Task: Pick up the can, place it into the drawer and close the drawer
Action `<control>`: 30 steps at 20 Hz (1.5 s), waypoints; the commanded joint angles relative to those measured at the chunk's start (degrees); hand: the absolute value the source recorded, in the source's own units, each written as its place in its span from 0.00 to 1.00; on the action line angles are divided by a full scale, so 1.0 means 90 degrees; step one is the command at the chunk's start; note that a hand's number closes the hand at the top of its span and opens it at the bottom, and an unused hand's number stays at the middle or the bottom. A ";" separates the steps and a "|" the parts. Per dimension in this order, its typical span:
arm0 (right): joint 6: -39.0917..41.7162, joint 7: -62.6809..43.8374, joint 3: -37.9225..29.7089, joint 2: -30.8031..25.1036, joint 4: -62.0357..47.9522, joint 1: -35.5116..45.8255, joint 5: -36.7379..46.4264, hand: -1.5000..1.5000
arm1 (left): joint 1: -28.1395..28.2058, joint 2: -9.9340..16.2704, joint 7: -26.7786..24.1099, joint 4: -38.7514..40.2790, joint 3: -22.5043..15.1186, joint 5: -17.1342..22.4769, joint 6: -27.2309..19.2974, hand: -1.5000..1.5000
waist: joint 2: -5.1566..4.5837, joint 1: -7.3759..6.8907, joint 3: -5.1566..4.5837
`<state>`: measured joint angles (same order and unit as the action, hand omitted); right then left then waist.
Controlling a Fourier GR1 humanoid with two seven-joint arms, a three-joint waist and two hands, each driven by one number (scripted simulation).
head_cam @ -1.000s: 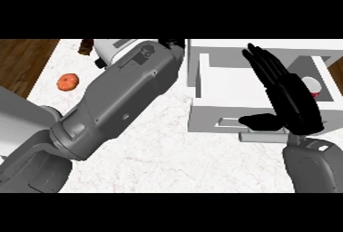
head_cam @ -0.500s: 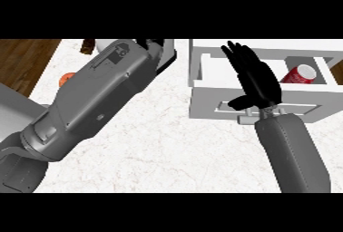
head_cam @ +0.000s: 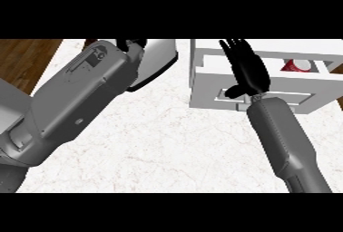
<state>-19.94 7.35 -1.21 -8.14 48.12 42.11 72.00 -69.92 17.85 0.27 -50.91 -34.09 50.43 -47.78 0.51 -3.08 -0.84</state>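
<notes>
The right grey forearm (head_cam: 286,140) comes in from the lower right edge and goes up toward the white open drawer (head_cam: 204,77) at the upper right. At its end the black right hand (head_cam: 247,70) stands over the drawer with its fingers straight and close together, pointing away from the robot, and the thumb sticks out to the left near the front wall of the drawer. This hand is open and has hold of nothing.

The left grey forearm (head_cam: 74,102) is large in the view and runs from the lower left edge up to the top middle. Of the black left hand (head_cam: 130,44) only a small dark part shows above the wrist at the top edge, so I cannot tell if it is open or closed.

The red can with a white top (head_cam: 299,65) lies inside the drawer, in its right part, just to the right of the right hand and apart from it. Only a part of the can shows, because the white drawer wall crosses in front of it, and I cannot tell whether it stands or lies.

The drawer sits on the white marbled counter top (head_cam: 167,145). A brown wooden floor (head_cam: 23,61) shows at the upper left.
</notes>
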 commanded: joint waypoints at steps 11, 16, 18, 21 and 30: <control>-0.1666 0.0120 -0.0790 -0.0234 -0.2655 0.1372 0.0146 0.00 | 0.0412 0.0724 0.0520 -0.0893 0.0232 -0.0181 0.0131 0.00 | -0.0197 -0.0143 0.0104; -0.2104 0.0010 -0.0992 -0.0271 -0.3207 0.1948 0.0164 0.00 | 0.0590 0.0707 0.0531 -0.1132 0.0145 -0.0349 0.0113 0.00 | -0.0221 -0.0188 0.0106; -0.2246 -0.0050 -0.0970 -0.0278 -0.3389 0.2074 0.0261 0.00 | 0.0498 0.0945 0.0783 -0.1442 0.0146 -0.0388 0.0028 0.00 | -0.0201 -0.0260 0.0106; -0.2096 -0.0212 -0.1018 -0.0415 -0.3652 0.2461 0.0309 0.00 | 0.0611 0.0892 0.0736 -0.1577 0.0158 -0.0436 0.0024 0.00 | -0.0218 -0.0300 0.0103; -0.1750 -0.0083 -0.1244 -0.0917 -0.4024 0.3060 0.0187 0.00 | 0.0595 0.0969 0.1080 -0.1978 0.0100 -0.0502 -0.0094 0.00 | -0.0287 -0.0468 0.0114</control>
<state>-36.04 6.97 -10.51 -12.84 12.28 65.89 74.91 -64.59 26.11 8.64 -66.53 -32.77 46.25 -48.10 -2.19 -6.44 0.37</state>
